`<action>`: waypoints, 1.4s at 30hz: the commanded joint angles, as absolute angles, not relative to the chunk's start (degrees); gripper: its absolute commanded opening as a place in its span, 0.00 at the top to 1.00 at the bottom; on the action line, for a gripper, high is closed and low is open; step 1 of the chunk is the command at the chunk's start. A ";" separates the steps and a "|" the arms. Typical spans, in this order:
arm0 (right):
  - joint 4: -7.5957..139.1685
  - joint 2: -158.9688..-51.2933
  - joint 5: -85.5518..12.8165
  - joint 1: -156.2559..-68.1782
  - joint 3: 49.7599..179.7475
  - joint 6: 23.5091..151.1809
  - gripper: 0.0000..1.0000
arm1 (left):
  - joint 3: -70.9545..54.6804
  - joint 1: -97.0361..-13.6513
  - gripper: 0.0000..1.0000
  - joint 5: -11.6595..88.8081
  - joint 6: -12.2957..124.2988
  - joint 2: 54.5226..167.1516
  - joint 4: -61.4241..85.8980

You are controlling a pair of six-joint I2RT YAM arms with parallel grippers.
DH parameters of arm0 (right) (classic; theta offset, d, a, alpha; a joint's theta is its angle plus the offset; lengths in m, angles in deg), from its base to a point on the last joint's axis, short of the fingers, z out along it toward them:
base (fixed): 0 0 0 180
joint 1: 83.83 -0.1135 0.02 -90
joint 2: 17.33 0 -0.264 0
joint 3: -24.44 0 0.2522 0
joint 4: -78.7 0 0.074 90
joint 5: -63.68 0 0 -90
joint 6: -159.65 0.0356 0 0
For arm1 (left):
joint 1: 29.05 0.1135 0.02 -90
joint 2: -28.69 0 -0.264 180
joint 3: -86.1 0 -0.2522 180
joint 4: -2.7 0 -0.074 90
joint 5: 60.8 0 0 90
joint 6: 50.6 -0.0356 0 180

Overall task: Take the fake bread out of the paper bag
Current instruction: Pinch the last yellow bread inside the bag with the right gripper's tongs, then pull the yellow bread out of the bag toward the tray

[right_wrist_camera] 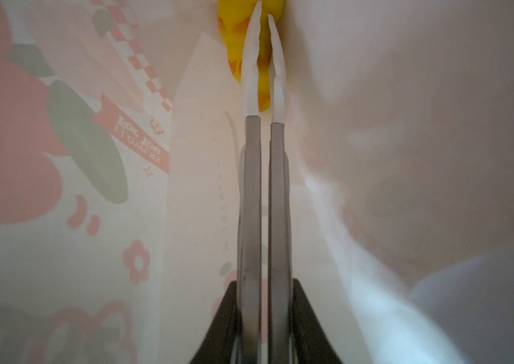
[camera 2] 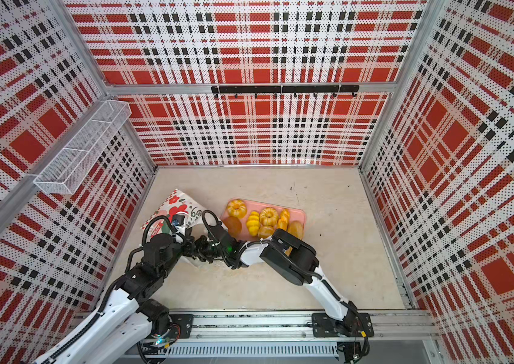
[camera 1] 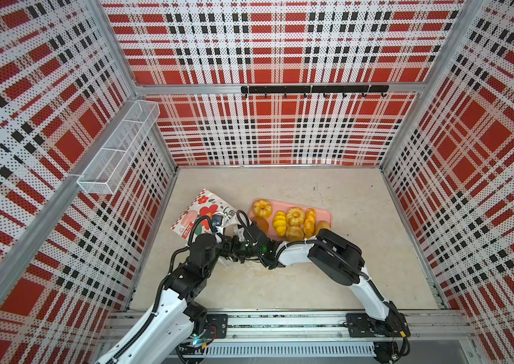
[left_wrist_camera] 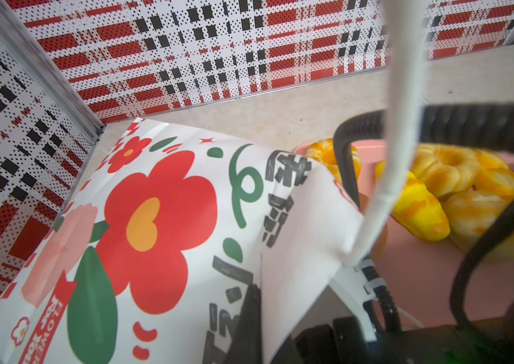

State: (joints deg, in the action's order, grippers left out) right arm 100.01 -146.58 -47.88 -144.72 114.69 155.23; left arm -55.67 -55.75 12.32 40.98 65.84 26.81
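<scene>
The paper bag (camera 1: 200, 209) lies on its side at the left of the floor, white with red flowers. My left gripper (left_wrist_camera: 254, 302) is shut on the bag's rim at its mouth, with one dark finger pressed flat on the paper. My right arm reaches across into the mouth, and in both top views its fingers are hidden inside the bag. In the right wrist view my right gripper (right_wrist_camera: 263, 19) is deep in the bag, its long thin fingers shut on a yellow piece of fake bread (right_wrist_camera: 233, 47). Several more pieces of fake bread (camera 1: 295, 217) lie on a pink tray (camera 1: 325, 216).
The pink tray lies just right of the bag's mouth, under my right forearm. A dark brown bun (camera 1: 262, 225) sits at the tray's near left edge. A white cord handle (left_wrist_camera: 403, 94) hangs across the left wrist view. A wire mesh basket (camera 1: 120, 148) is fixed to the left wall.
</scene>
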 commanded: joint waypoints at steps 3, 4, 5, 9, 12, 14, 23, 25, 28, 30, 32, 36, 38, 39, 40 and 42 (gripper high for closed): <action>102.76 -136.48 -46.46 -145.39 105.37 151.31 1.00 | -56.94 -56.84 1.00 10.83 44.09 64.29 24.04; 102.55 -134.27 -45.50 -145.70 103.02 150.68 1.00 | -57.14 -57.00 1.00 10.41 44.26 64.29 23.65; 102.19 -132.00 -44.53 -145.96 100.85 150.11 1.00 | -57.36 -57.17 1.00 10.04 44.33 64.29 23.37; 98.89 -124.27 -41.17 -146.98 94.36 147.97 1.00 | -57.94 -57.79 1.00 8.66 44.58 64.33 22.52; 97.75 -120.37 -40.00 -147.53 91.51 147.33 1.00 | -58.25 -58.04 1.00 8.05 44.67 64.18 22.30; 96.96 -118.17 -39.26 -147.69 90.05 147.08 1.00 | -58.39 -58.14 1.00 7.80 44.76 63.87 22.35; 85.14 -108.16 -37.10 -149.74 86.38 143.54 1.00 | -57.66 -58.50 1.00 2.72 46.08 63.89 21.76; 81.69 -105.36 -35.91 -150.25 85.85 142.47 1.00 | -57.16 -58.50 1.00 1.63 46.03 64.91 20.76; 75.54 -101.12 -34.05 -150.78 85.49 140.62 1.00 | -56.52 -58.51 1.00 0.19 45.58 66.85 18.86; 71.81 -97.92 -32.56 -151.14 85.21 139.64 1.00 | -56.16 -58.43 1.00 -0.61 45.25 68.29 17.59; 68.91 -94.94 -31.39 -151.40 84.68 139.41 1.00 | -55.97 -58.49 1.00 -1.57 44.76 69.52 16.34; 63.52 -89.11 -29.81 -152.17 84.18 139.55 1.00 | -55.30 -58.16 1.00 -5.36 44.26 72.33 13.81; 60.11 -86.80 -28.71 -153.03 84.58 139.35 1.00 | -54.53 -57.39 1.00 -6.60 44.02 74.03 12.76; 58.45 -85.65 -28.21 -153.56 84.69 139.55 1.00 | -54.05 -56.57 1.00 -6.74 43.88 75.03 12.15; 57.36 -84.62 -27.80 -153.93 84.60 139.74 1.00 | -53.55 -55.88 1.00 -6.59 43.92 75.80 11.53; 55.44 -82.32 -26.53 -155.01 83.98 140.77 1.00 | -52.85 -54.44 1.00 -5.93 43.88 77.47 9.95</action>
State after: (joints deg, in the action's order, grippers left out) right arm 57.87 -85.60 -29.69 -153.66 84.24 140.78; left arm -55.30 -56.04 -4.10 43.17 76.22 14.61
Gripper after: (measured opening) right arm 0.241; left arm 0.051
